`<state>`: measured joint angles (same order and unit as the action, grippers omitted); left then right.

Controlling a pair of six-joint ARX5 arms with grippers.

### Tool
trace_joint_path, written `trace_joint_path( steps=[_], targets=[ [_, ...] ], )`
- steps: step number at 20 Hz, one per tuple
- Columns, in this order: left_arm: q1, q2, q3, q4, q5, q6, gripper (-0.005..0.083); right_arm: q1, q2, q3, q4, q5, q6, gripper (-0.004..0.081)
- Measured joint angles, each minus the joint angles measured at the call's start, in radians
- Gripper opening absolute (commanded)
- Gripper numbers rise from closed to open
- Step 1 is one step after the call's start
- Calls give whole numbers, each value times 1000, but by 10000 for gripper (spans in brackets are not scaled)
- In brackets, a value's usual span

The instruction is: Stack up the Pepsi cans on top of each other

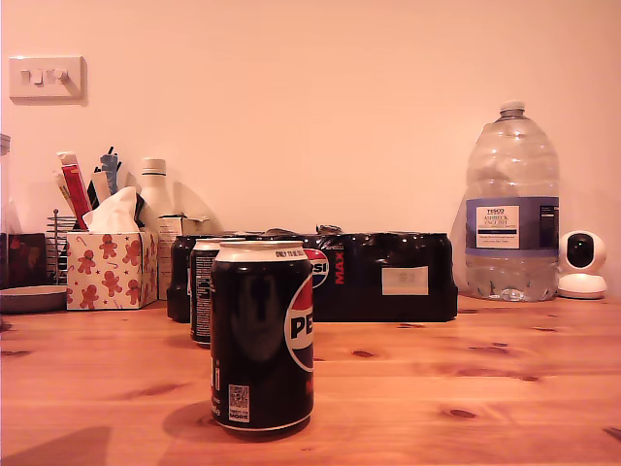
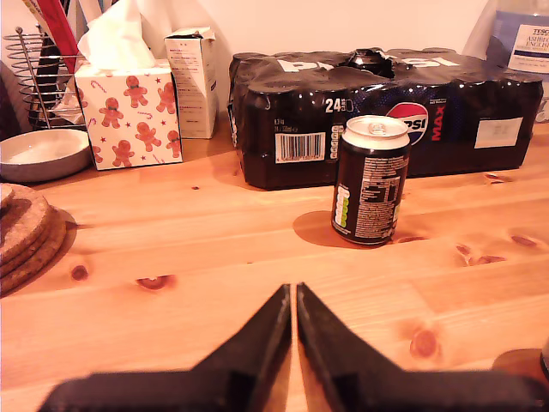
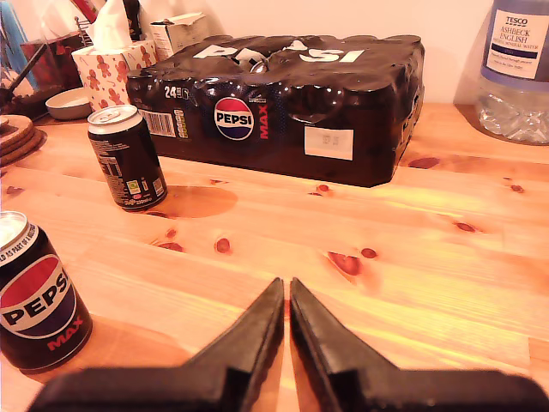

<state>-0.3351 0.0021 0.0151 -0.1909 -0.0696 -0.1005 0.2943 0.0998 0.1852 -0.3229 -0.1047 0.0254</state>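
Observation:
Two black Pepsi cans stand upright and apart on the wooden table. The near Pepsi can [image 1: 262, 335] [image 3: 34, 293] shows its globe logo. The far Pepsi can [image 1: 201, 291] [image 2: 370, 180] [image 3: 129, 157] stands just in front of the multipack. My first gripper [image 2: 294, 293] is shut and empty, low over the table, well short of the far can. My second gripper [image 3: 286, 286] is also shut on nothing, with the near can off to one side of it. Neither gripper shows in the exterior view.
A black shrink-wrapped Pepsi Max multipack [image 1: 388, 277] [image 2: 386, 112] [image 3: 292, 94] lies behind the cans. Cork coasters are at the first wrist view's left, a gingerbread tissue box [image 1: 110, 267] and a bowl [image 2: 39, 153] at the exterior view's left. A large water bottle [image 1: 511, 209] and small white camera [image 1: 582, 264] are at its right.

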Motion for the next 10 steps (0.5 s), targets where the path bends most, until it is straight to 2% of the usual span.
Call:
trace_joint_path(
  steps=[3,10],
  targets=[
    [0,0,0,10,38,-51,9,0,0,0,-84,9,0,-13],
    [0,0,0,11,45,-53,6,0,0,0,-77,9,1,-13]
  ],
)
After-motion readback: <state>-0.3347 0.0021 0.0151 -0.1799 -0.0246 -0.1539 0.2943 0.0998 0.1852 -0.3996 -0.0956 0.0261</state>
